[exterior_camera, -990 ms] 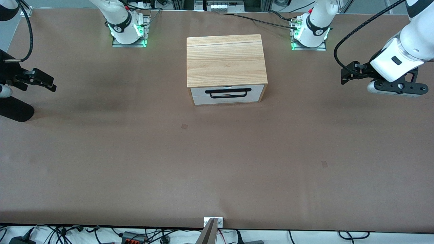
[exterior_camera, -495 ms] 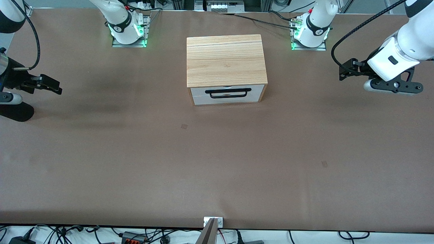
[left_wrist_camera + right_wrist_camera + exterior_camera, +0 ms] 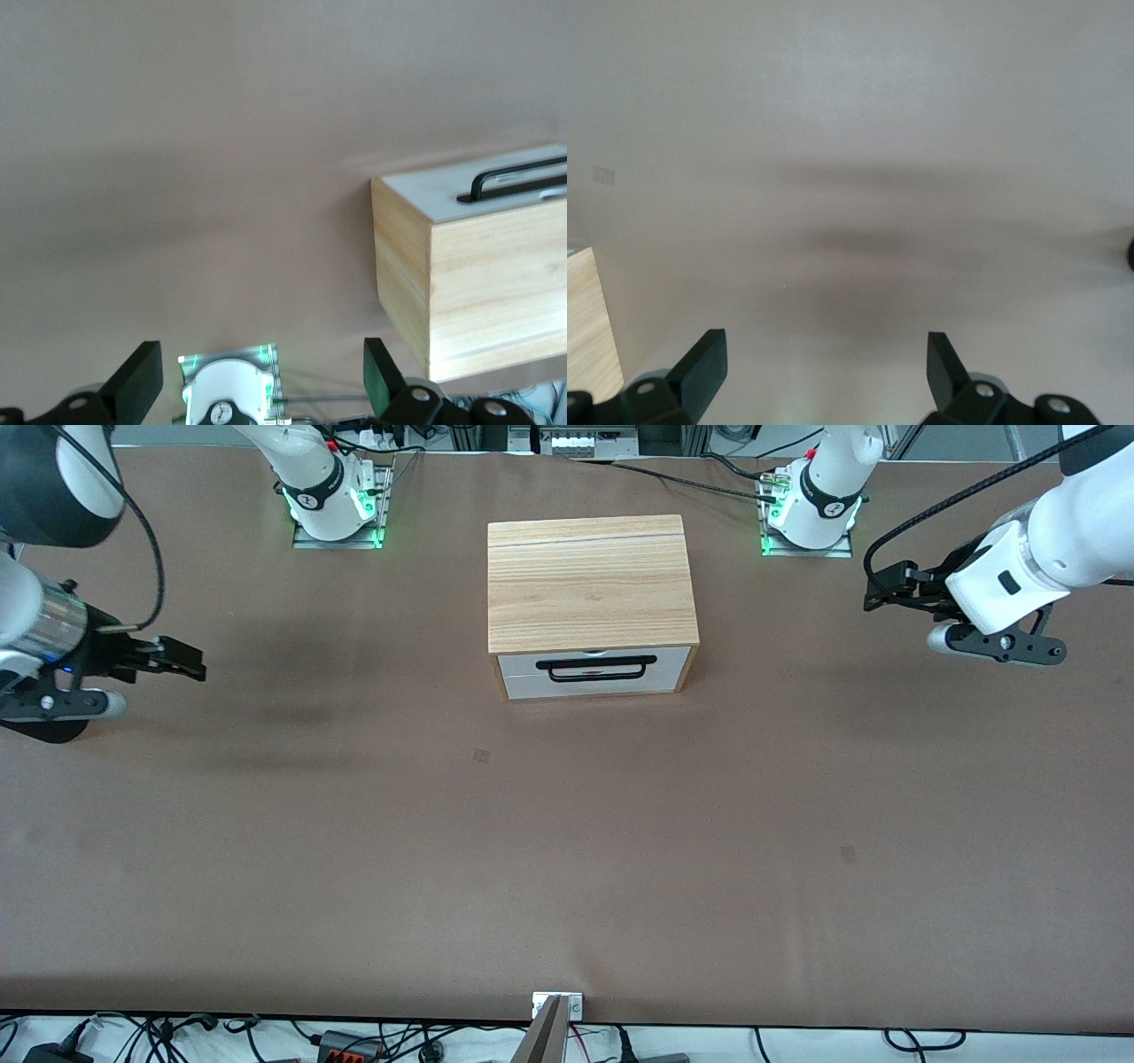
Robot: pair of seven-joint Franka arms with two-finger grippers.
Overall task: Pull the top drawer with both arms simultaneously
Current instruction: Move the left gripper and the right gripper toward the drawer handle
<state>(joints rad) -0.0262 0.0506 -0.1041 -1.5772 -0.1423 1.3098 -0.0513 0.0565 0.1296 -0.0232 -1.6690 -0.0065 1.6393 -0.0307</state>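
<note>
White-fronted top drawer sits shut, frame centre; left pincer and right pincer hover spread over the tabletop, at opposite edges.

The top drawer shows only its white front; its inside is hidden. In the left wrist view the cabinet and the black bar handle are cut off by the picture's edge. In the right wrist view only a corner of the cabinet is visible. Both arms run out of the front view: the right arm and the left arm are cropped at the edges. The left gripper appears large enough to resolve its fingertips there
</note>
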